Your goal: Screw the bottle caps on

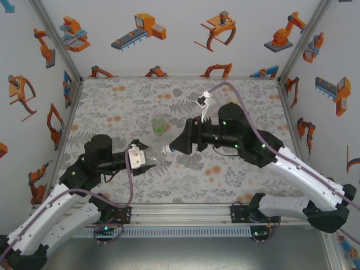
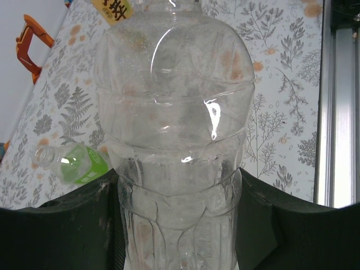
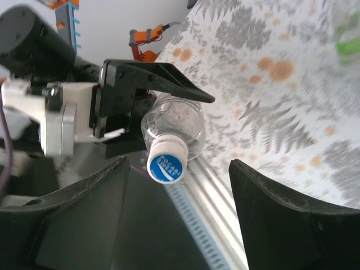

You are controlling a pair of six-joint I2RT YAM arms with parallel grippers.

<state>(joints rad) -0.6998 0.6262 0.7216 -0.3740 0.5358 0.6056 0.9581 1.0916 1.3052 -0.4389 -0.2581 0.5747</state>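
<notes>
Toward the tabletop's (image 1: 112,101) near edge, mid-width, left gripper (image 1: 147,156) clamps the colourless bottle (image 3: 174,121) sideways; blue-centred white cap (image 3: 167,161) sits on its neck; right gripper (image 3: 177,174) jaws stand apart short of that cap, untouching; green bottle (image 1: 160,125) at centre; far corners open.

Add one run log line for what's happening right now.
left gripper: shut on colourless bottle | right gripper: open, approaching blue-centred cap on that bottle | green bottle: uncapped
</notes>
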